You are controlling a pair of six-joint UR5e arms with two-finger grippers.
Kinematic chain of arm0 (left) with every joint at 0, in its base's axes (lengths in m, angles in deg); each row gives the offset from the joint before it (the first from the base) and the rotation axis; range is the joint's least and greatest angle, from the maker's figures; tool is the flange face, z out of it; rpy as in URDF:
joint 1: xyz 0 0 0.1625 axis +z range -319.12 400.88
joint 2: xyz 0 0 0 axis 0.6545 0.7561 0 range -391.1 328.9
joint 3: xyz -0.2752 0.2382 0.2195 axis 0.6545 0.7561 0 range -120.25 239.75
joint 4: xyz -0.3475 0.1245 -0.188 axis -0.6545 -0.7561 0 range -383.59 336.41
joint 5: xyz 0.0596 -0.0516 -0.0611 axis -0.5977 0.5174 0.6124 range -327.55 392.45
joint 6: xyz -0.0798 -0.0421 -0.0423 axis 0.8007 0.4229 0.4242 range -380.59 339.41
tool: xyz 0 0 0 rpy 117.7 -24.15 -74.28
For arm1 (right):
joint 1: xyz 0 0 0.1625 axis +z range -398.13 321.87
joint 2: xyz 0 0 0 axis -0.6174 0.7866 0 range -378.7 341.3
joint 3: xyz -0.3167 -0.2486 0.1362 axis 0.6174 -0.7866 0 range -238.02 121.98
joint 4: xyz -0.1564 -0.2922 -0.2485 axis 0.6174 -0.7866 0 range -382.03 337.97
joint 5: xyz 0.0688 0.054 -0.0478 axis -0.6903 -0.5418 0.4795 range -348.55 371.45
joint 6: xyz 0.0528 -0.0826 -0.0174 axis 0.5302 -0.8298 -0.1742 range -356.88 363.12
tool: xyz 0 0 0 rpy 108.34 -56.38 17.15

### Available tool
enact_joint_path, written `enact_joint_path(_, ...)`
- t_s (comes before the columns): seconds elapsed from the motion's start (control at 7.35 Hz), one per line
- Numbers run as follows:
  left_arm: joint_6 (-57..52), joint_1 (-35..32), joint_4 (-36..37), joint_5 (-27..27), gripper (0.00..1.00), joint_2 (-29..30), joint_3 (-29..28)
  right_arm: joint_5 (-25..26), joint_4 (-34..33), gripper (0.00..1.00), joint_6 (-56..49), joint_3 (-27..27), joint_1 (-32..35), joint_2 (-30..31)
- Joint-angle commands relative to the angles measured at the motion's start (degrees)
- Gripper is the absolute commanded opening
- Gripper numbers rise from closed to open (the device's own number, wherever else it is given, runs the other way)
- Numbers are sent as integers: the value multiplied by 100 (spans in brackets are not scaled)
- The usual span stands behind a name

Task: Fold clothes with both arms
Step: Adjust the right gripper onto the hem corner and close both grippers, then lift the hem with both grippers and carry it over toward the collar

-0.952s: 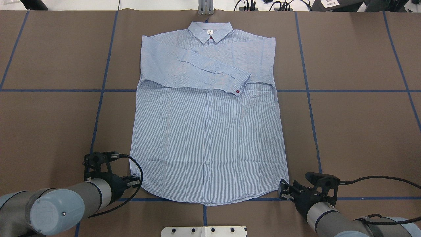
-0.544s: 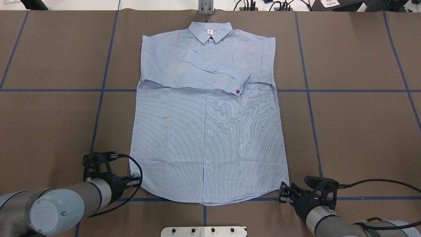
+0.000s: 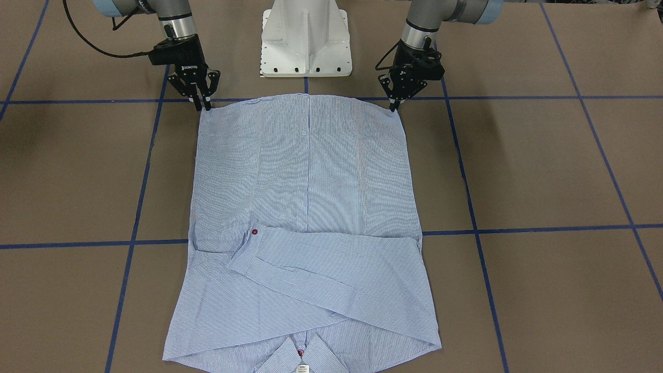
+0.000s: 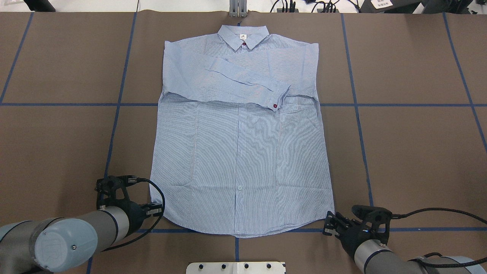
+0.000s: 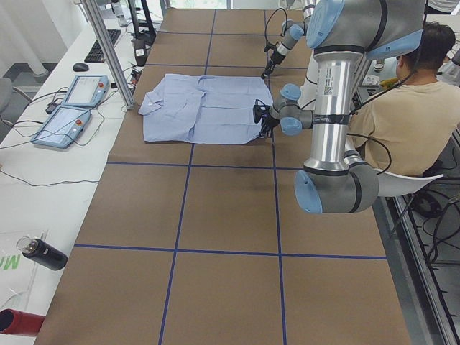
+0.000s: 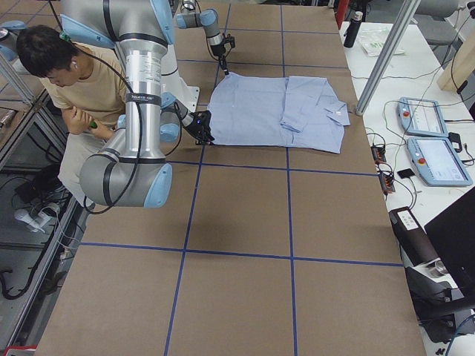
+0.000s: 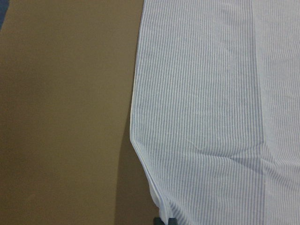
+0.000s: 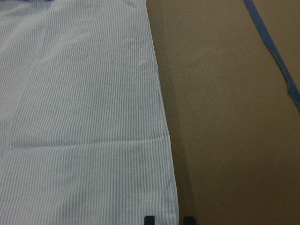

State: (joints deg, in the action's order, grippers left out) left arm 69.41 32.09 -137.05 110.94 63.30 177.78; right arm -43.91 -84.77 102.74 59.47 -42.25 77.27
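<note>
Across the table from the robot, the front-facing view shows the striped shirt (image 3: 305, 197) lying flat on the brown table (image 3: 544, 171), with its sleeves folded over its chest (the collar is at the far end from the robot). The left gripper (image 3: 393, 108) pinches one bottom corner. The right gripper (image 3: 203, 107) stands at the other corner, fingers apart. From overhead, both grippers sit at those corners. The left wrist view shows cloth bunched between tight fingertips (image 7: 161, 221). The right wrist view shows the corner between spread fingertips (image 8: 149, 220).

Robotics lab: teach pendants (image 6: 439, 159), tape-gridded table (image 4: 418, 152)
</note>
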Motion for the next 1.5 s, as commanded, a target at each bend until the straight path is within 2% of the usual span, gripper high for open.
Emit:
enact_joint_path(0.0,0,0,0,0,0,9,0,78,-1,28,-13,-41,-27,-34)
enact_joint_path(0.14,0,0,-9,0,0,18,0,148,-10,23,-13,-68,-79,-69)
enact_joint_path(0.41,-9,0,-9,26,0,26,-18,148,-10,21,-13,-103,-88,-35)
enact_joint_path(0.68,-9,0,-9,35,0,53,0,157,-1,0,-13,-86,-62,-43)
enact_joint_path(0.82,-9,-9,-9,27,0,131,0,235,-1,0,-13,-25,-53,-52)
enact_joint_path(0.95,-17,-9,-9,53,0,123,122,184,-19,0,-39,394,-18,26)
enact_joint_path(1.09,-78,-44,35,79,0,19,680,53,-280,0,-56,1094,-1,297)
enact_joint_path(1.22,-88,-96,61,392,0,-69,1225,-357,-848,0,-57,2119,87,430)
enact_joint_path(1.36,-88,-97,401,674,0,-236,2179,-588,-1672,0,-57,3008,87,405)
